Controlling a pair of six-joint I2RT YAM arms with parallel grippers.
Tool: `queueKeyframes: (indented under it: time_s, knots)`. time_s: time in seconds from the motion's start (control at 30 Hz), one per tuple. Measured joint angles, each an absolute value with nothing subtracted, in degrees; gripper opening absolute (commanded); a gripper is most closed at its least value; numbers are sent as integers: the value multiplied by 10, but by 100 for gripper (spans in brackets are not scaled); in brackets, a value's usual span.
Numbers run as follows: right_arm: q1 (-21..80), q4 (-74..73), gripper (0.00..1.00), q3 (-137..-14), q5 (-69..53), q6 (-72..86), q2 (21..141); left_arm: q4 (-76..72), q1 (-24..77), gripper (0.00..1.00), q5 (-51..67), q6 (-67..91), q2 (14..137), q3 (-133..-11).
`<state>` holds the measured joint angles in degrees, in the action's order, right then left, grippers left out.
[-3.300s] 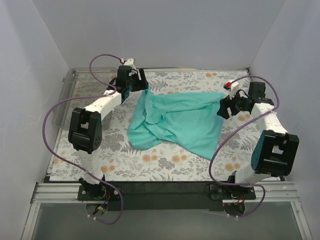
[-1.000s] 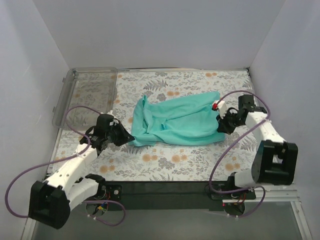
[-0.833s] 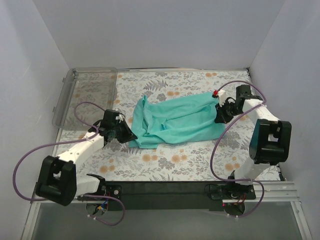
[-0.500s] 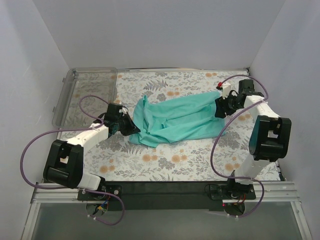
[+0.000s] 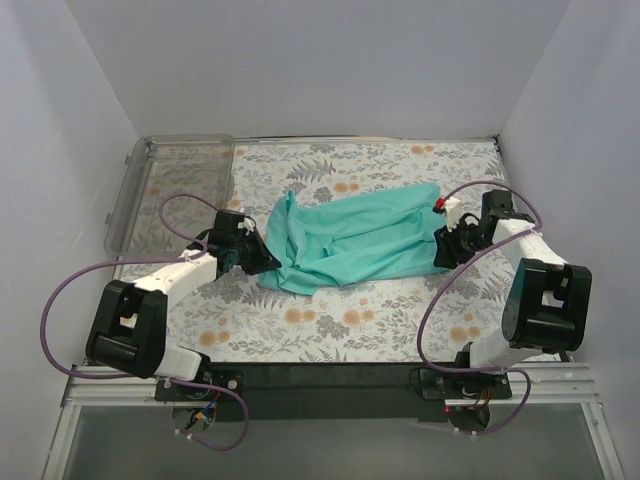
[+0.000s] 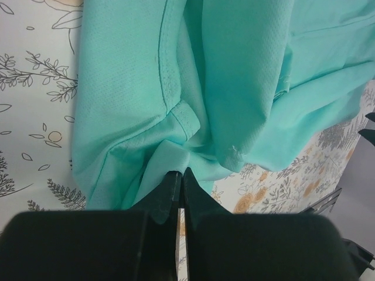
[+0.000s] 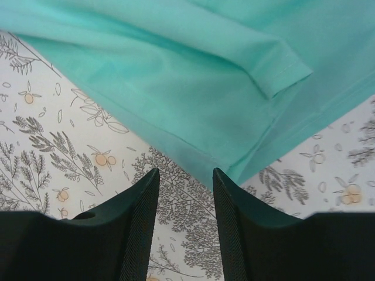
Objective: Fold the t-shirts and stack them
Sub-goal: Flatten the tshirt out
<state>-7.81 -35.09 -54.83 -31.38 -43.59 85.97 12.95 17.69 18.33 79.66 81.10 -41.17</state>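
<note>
One teal t-shirt (image 5: 355, 240) lies crumpled and partly folded across the middle of the floral table. My left gripper (image 5: 260, 260) is at its near-left edge, shut on a fold of the fabric. In the left wrist view the closed fingertips (image 6: 181, 173) pinch the bunched t-shirt (image 6: 234, 88), which lies beneath and ahead of them. My right gripper (image 5: 441, 249) sits at the shirt's right end. In the right wrist view it (image 7: 184, 174) stands open over bare tablecloth with nothing between its fingers, the t-shirt's (image 7: 205, 70) hemmed corner just ahead of its tips.
A clear plastic bin (image 5: 175, 185) stands at the far left of the table. White walls close in the table on three sides. Purple cables loop from both arms over the tablecloth (image 5: 330, 320) in front of the shirt.
The right gripper has come down at the shirt's right end, partly closed, and drawn back to its near-right corner. The left gripper, now shut on the fabric, moved toward the near side of the table, bunching the shirt's left edge.
</note>
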Motion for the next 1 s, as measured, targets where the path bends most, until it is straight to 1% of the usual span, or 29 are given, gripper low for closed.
queueKeyframes:
  time_s: [0.23,0.43,0.53,0.6,0.7,0.8,0.83,0.9,0.93,1.0]
  knots:
    - [-78,-357,42,-545,-303,-442,903,123,177,0,190,795,809,-405]
    - [-78,-344,46,-545,-289,-439,906,119,177,0,194,794,806,-401]
    - [-78,-337,46,-545,-285,-437,907,119,177,0,195,794,806,-401]
    - [-78,-333,44,-546,-285,-436,912,119,177,0,196,794,806,-401]
    - [-78,-328,39,-547,-285,-434,927,119,177,0,197,794,806,-401]
    - [-78,-328,29,-547,-285,-435,938,119,177,0,198,793,806,-401]
    - [-78,-328,21,-547,-286,-435,938,119,177,0,199,793,806,-401]
    - [-78,-327,13,-547,-288,-436,937,119,177,0,200,793,806,-401]
    - [-78,-327,7,-547,-288,-436,937,119,177,0,200,793,806,-401]
    - [-78,-327,3,-546,-288,-435,934,120,177,0,200,793,805,-401]
